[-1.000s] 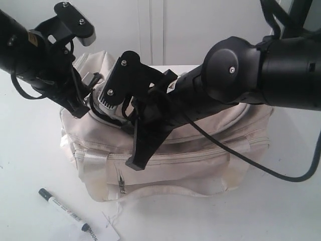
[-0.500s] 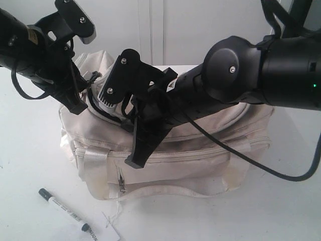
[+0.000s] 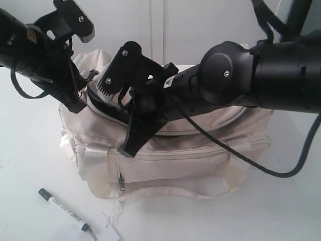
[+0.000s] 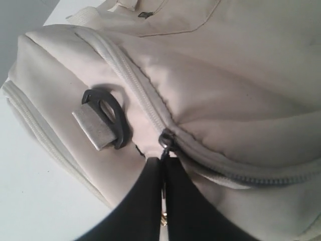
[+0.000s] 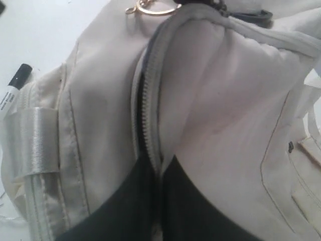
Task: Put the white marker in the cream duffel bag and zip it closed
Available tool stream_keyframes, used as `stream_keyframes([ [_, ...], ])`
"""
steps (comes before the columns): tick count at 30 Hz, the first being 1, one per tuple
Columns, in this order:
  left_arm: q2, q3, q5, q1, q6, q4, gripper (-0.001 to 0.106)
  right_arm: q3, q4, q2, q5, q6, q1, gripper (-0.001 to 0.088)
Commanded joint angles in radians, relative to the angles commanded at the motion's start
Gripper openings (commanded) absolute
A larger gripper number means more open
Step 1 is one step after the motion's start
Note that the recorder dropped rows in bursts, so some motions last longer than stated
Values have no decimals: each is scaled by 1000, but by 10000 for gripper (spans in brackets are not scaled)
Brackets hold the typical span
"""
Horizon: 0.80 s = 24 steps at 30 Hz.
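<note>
Since the earlier frame, the right arm has risen and shifted toward the left end of the cream duffel bag (image 3: pixel 200 160), and the dark gap of the top opening beneath it shows wider; the white marker (image 3: pixel 64 209) has not moved. It lies flat on the tabletop (image 3: pixel 281 211) in front of the bag's left front corner, clear of the bag, with one end just beside a paper tag (image 3: pixel 103 232). The left gripper (image 4: pixel 163 163) has its fingers clenched on the zipper pull (image 4: pixel 165 139), beside the black end ring (image 4: pixel 108 113). The right gripper (image 5: pixel 159 168) has its fingers clenched on the bag's zipper edge (image 5: pixel 148 100) along the open top.
</note>
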Motion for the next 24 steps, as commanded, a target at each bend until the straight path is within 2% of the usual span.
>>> stream_keyframes([
  [13, 46, 0, -7, 0, 0, 4, 0, -6, 10, 20, -5, 32, 0, 0],
  [17, 45, 0, -7, 0, 0, 36, 7, -46, 10, 20, 51, 80, -2, 0],
  [20, 45, 0, -7, 0, 0, 61, 103, -91, 2, 20, 115, 108, -4, 0],
  [24, 45, 0, -7, 0, 0, 71, 338, -131, -17, 20, 174, 179, -18, 0],
])
